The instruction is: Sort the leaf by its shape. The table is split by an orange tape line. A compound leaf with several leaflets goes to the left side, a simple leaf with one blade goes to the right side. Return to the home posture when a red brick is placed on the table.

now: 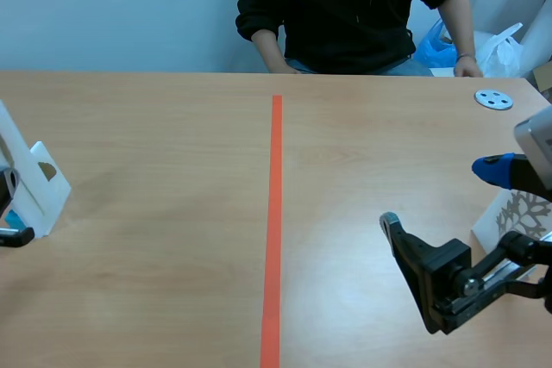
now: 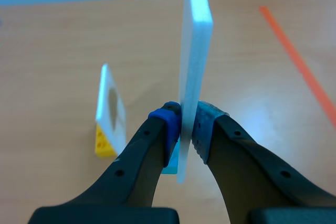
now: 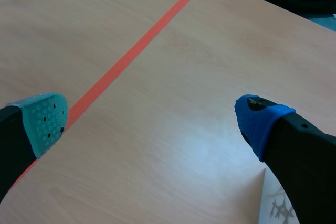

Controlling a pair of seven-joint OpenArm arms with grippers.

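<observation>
Ran tape line [image 1: 274, 213] down bench [image 1: 155, 247] middle. Held upright card [image 2: 195, 51] in left end effector [image 2: 181, 129] far left, second card [image 2: 111, 111] on block [image 2: 104, 146] beside. Stood leaf card [image 1: 517, 217] by right end effector [image 3: 152, 121], right edge.

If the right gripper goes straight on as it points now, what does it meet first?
Probably only the table itself, near the orange tape line. No object shows ahead of the open right gripper, though depth is hard to judge.
</observation>
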